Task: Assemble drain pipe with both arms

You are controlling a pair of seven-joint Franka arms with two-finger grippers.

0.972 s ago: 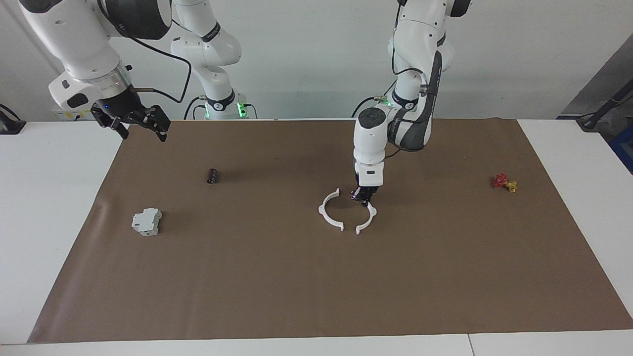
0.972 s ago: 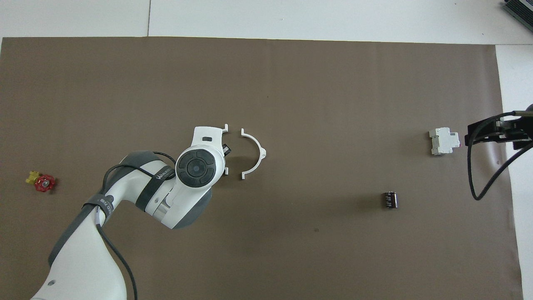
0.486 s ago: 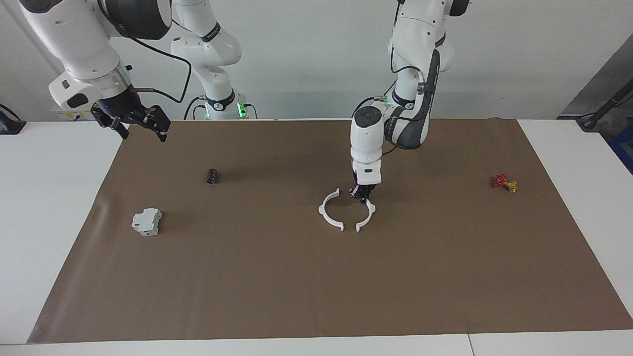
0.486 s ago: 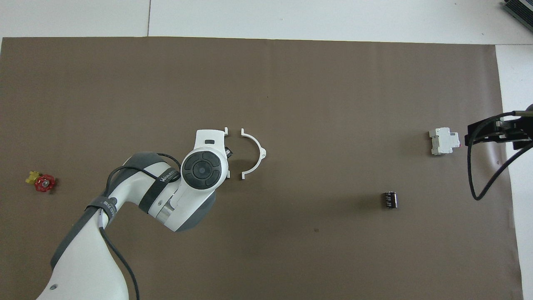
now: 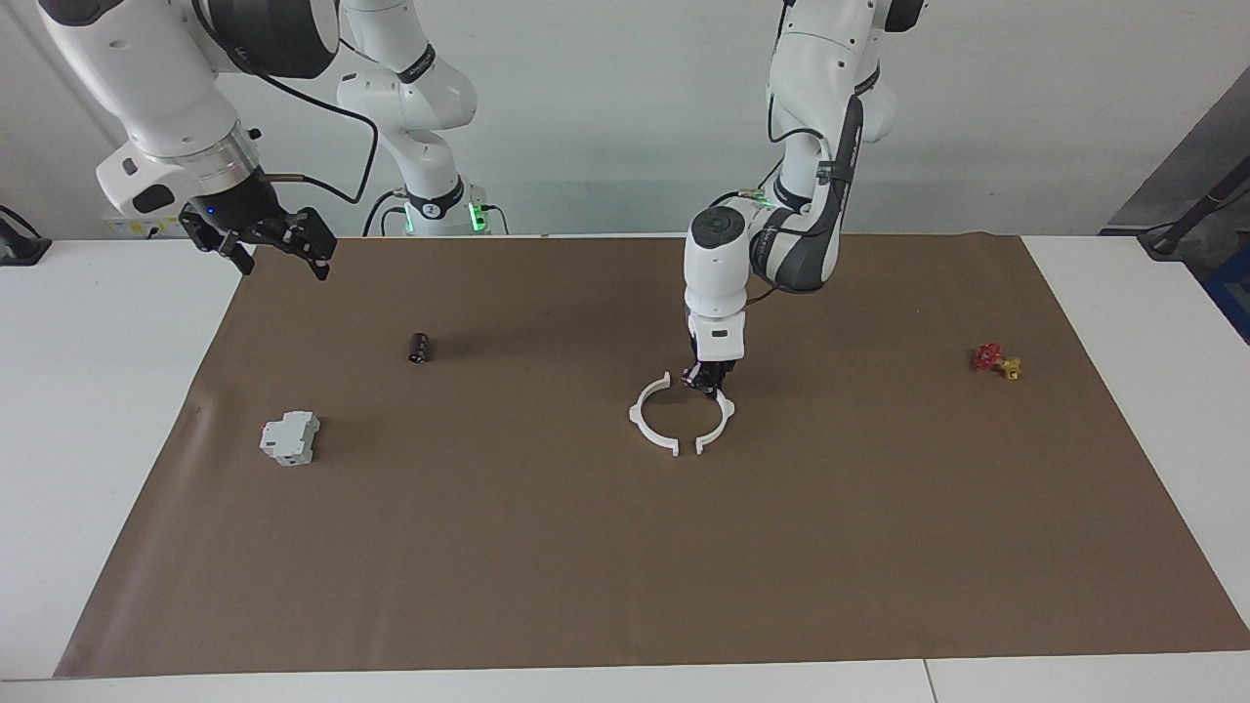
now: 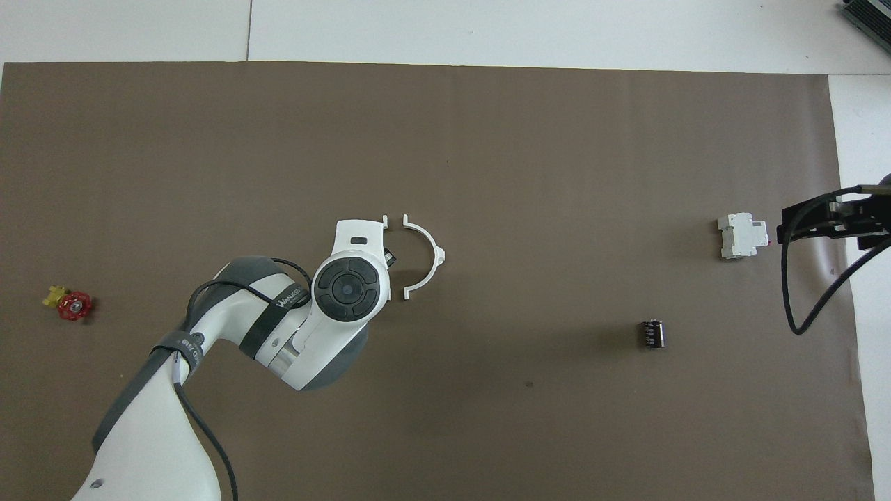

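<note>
Two white half-rings of the drain pipe lie on the brown mat [image 5: 586, 566], open sides facing each other with a small gap. The free half-ring [image 5: 637, 418] lies toward the right arm's end and also shows in the overhead view [image 6: 436, 252]. My left gripper [image 5: 710, 378] is low at the mat, shut on the end of the other half-ring [image 5: 728, 415] that is nearer to the robots. In the overhead view my left arm hides most of that half-ring; only its tip [image 6: 383, 221] shows beside the gripper [image 6: 388, 259]. My right gripper [image 5: 275, 246] waits, open and empty, raised over the mat's edge.
A grey-white boxy block [image 5: 290, 436] and a small black cylinder [image 5: 419, 347] lie toward the right arm's end. A small red and yellow valve [image 5: 995, 360] lies toward the left arm's end. The mat ends at the white table [image 5: 98, 391].
My left gripper has slid its half-ring a little toward the free half-ring, narrowing the gap. The right arm has not moved.
</note>
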